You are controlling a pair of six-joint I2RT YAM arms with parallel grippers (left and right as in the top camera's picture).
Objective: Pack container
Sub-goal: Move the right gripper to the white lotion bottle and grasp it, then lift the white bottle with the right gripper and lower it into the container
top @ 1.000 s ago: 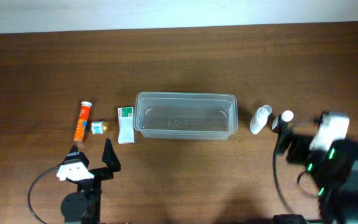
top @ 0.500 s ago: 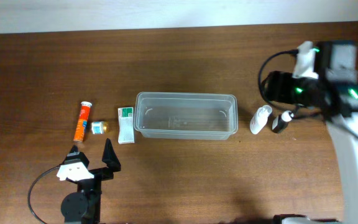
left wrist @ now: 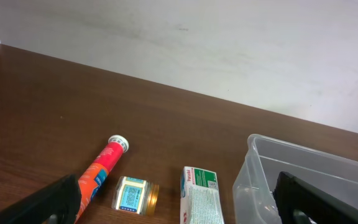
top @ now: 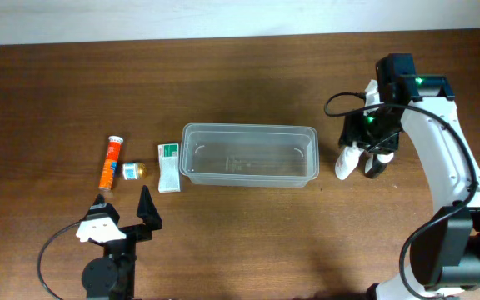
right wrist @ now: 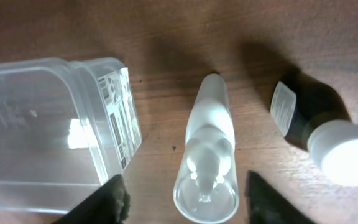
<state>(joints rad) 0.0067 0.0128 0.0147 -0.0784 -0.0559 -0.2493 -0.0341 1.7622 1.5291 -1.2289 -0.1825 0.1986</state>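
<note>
The clear plastic container (top: 248,127) stands empty at mid-table, and one end of it shows in the right wrist view (right wrist: 48,124). A white bottle (top: 348,160) stands just to its right, beside a dark bottle with a white cap (top: 376,164). My right gripper (top: 363,152) hangs over both. In the wrist view it (right wrist: 188,200) straddles the white bottle (right wrist: 208,149), open, with a gap showing on each side. My left gripper (top: 123,208) rests wide open near the front left, holding nothing.
Left of the container lie an orange tube (top: 110,162), a small jar (top: 132,171) and a white-and-green box (top: 169,167). The same three appear ahead of my left gripper as tube (left wrist: 103,167), jar (left wrist: 135,195) and box (left wrist: 199,198).
My right arm swung from the front right round the back and came down over the white bottle, its jaws narrowing. The left arm and the objects have not moved.
</note>
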